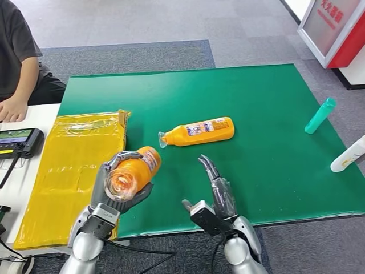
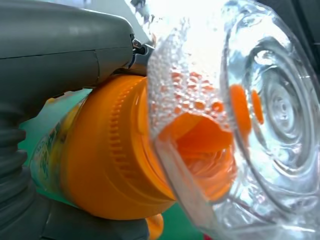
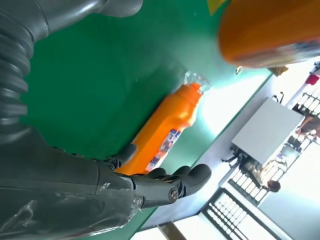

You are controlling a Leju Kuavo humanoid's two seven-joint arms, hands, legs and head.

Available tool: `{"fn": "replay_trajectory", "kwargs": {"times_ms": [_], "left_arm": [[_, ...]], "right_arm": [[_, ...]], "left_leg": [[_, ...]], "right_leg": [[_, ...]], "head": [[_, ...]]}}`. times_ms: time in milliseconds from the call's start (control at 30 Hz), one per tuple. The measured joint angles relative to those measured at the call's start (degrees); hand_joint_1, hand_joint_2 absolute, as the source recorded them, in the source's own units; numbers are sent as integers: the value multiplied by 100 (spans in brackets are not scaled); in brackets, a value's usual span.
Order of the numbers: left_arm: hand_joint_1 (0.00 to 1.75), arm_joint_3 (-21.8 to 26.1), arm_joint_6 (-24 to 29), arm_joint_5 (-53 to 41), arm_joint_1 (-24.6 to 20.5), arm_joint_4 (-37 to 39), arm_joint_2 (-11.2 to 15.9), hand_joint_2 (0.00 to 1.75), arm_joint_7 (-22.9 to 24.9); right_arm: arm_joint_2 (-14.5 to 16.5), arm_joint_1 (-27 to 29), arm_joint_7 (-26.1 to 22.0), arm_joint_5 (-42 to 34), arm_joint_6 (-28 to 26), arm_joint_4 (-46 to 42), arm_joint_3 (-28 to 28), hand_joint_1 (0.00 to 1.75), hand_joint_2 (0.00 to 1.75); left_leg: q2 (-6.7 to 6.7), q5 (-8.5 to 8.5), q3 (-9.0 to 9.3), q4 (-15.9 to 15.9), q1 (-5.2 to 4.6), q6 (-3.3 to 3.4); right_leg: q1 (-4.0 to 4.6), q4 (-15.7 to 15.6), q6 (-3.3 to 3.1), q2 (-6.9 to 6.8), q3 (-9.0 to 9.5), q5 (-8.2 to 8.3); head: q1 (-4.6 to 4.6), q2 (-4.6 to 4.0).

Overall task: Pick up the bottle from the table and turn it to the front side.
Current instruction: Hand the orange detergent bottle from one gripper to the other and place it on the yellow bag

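Held off the green mat (image 1: 267,142) at the near left: an orange plastic bottle with a clear cap (image 1: 134,173), wrapped in the left hand (image 1: 113,188), fingers curled over the body and thumb beneath. Clear cap turned toward the robot, base pointing away and slightly right (cap bubbles and ribbed orange collar plain in the left wrist view (image 2: 124,150)). Gripped near the cap end, probably to leave the far end free for rolling the label round. Label partly seen at the far end of the body; whether the front side faces up, impossible to tell.

Near the middle of the mat, well apart from the held one: a second orange plastic bottle (image 1: 200,132), lying on its side, cap to the left, printed label up. Same bottle visible past the right hand in the right wrist view (image 3: 166,130).

Right hand (image 1: 213,197) raised over the near edge of the mat, fingers spread and holding nothing, seemingly waiting rather than reaching.

To the left, a yellow plastic-wrapped flat package (image 1: 69,165) overlapping the mat's left edge. At the far right edge, a teal tube (image 1: 320,115) and a white bottle (image 1: 348,154), both standing upright. At the far left, a person's hand (image 1: 13,108) resting on a white table (image 1: 41,117) beside a dark handheld device (image 1: 19,141).

Judged stage: pick-up done, turning to the front not yet confirmed.
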Motion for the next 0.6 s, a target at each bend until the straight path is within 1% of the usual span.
{"fn": "replay_trajectory", "kwargs": {"times_ms": [100,233,500,600], "left_arm": [[175,-115,255,-556,5,-274,10,175,256],[175,-284,458,-1551,-15,-444,31,175,912],[175,-597,276,-2854,-167,-303,67,175,2368],[175,-641,174,-3205,-217,-151,78,175,2777]], "right_arm": [[1,38,17,15,2,-139,-89,0,175],[2,79,33,30,2,-241,-174,0,175],[64,134,24,63,86,-362,-407,0,175],[87,154,22,81,113,-396,-495,0,175]], "left_leg": [[0,0,0,0,0,0],[0,0,0,0,-1,1],[0,1,0,0,-1,1],[0,1,0,0,-1,1]], "right_leg": [[0,0,0,0,0,0],[-1,0,1,0,1,0],[-1,0,0,0,-1,1],[-1,0,0,0,-1,1]], "head": [[0,0],[1,0],[1,0],[1,0]]}}
